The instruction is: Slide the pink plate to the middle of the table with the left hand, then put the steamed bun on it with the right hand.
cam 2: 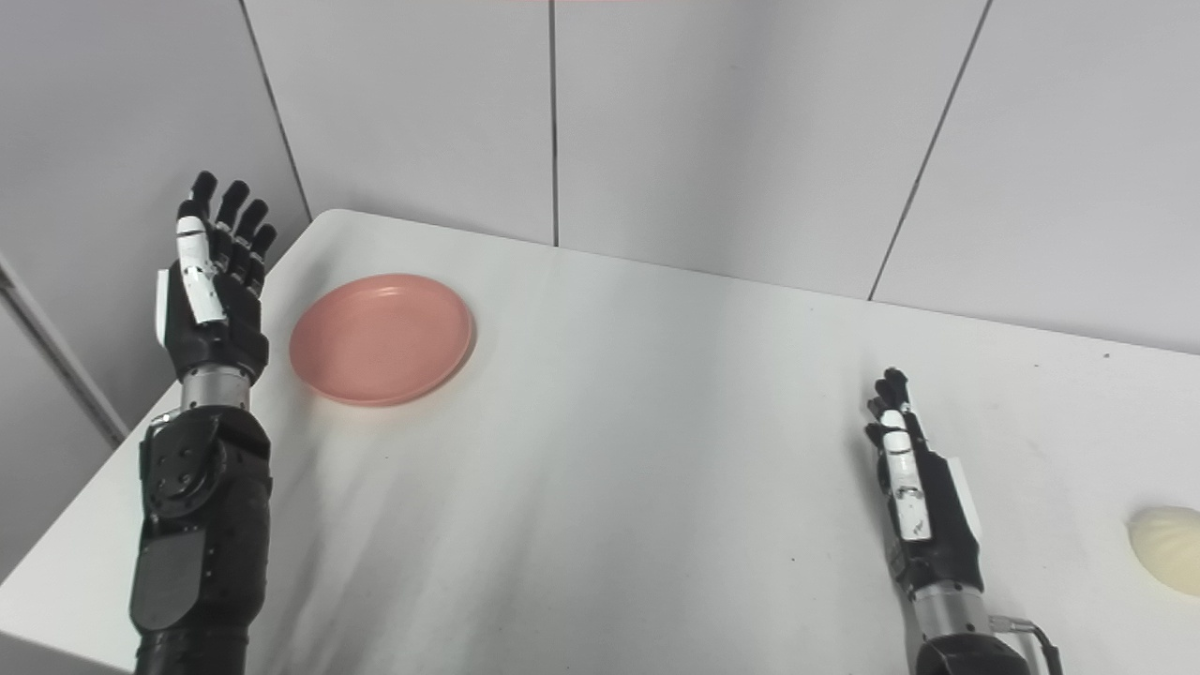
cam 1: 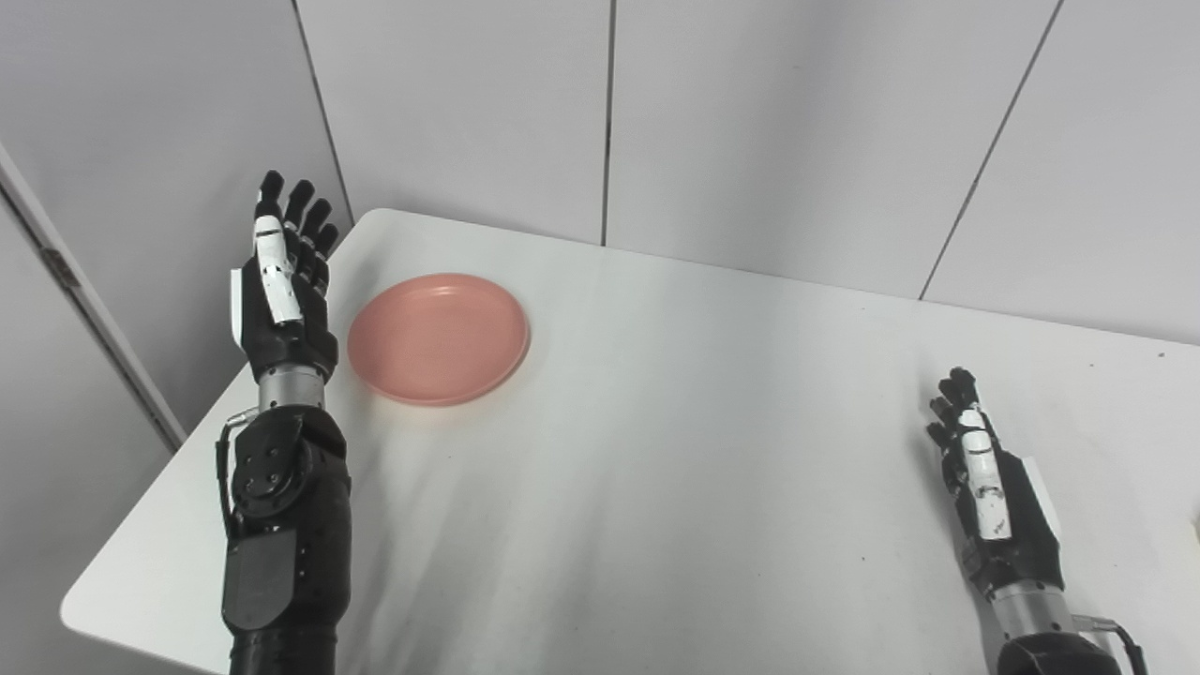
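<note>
The pink plate (cam 1: 439, 338) lies flat near the far left corner of the white table (cam 1: 656, 450). My left hand (cam 1: 281, 281) is raised just left of the plate, fingers straight and pointing up, open and empty, apart from the plate's rim. My right hand (cam 1: 989, 487) rests low over the table's right side, fingers extended, open and empty. The pale steamed bun (cam 2: 1167, 548) lies at the right edge of the right eye view, to the right of my right hand (cam 2: 914, 497); the left eye view shows only a sliver of it.
Grey wall panels (cam 1: 609, 112) stand right behind the table's far edge. The table's left edge runs just beside my left forearm (cam 1: 286, 525). The table's near left corner (cam 1: 75, 614) is rounded.
</note>
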`<state>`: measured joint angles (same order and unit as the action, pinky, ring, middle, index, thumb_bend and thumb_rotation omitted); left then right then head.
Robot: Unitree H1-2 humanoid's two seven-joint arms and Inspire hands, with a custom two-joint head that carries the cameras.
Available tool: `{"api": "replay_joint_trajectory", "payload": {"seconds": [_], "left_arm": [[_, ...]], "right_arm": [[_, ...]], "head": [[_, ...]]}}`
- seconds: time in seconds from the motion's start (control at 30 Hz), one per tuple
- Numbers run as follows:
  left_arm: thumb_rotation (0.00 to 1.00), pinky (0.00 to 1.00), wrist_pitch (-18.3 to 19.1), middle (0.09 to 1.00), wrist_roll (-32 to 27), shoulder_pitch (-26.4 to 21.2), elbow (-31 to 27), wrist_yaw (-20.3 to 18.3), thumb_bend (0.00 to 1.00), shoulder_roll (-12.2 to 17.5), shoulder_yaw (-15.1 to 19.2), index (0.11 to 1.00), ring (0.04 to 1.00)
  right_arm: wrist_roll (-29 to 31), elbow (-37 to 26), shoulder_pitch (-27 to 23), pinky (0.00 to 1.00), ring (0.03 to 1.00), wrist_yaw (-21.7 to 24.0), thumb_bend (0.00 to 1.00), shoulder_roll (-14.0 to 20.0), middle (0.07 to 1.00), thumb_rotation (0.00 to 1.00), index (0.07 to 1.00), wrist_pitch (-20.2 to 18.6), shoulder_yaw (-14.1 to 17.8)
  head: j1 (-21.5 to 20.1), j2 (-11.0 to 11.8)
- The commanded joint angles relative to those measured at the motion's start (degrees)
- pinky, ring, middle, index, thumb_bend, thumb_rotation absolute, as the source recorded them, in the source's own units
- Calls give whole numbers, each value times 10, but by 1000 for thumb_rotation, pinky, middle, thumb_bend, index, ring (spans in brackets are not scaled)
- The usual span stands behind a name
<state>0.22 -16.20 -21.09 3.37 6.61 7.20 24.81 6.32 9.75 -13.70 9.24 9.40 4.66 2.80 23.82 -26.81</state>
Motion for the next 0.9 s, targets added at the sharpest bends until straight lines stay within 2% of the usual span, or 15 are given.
{"api": "replay_joint_trajectory", "payload": {"seconds": [0.0,0.57,0.87], "left_arm": [[1000,933,-31,928,-7,-27,3,4,457,18,4,938,919],[1000,952,-48,936,-41,-32,83,-2,453,40,19,945,929],[1000,971,-40,949,-48,-31,104,-1,432,43,16,959,941]], "right_arm": [[4,6,18,1000,1000,2,136,2,1000,1000,1000,4,3],[1,-10,22,1000,1000,2,124,1,1000,1000,1000,-7,1],[1,-17,24,1000,1000,-1,123,-1,1000,1000,1000,-16,1]], "head": [[-1,-1],[1,-5],[3,-6]]}}
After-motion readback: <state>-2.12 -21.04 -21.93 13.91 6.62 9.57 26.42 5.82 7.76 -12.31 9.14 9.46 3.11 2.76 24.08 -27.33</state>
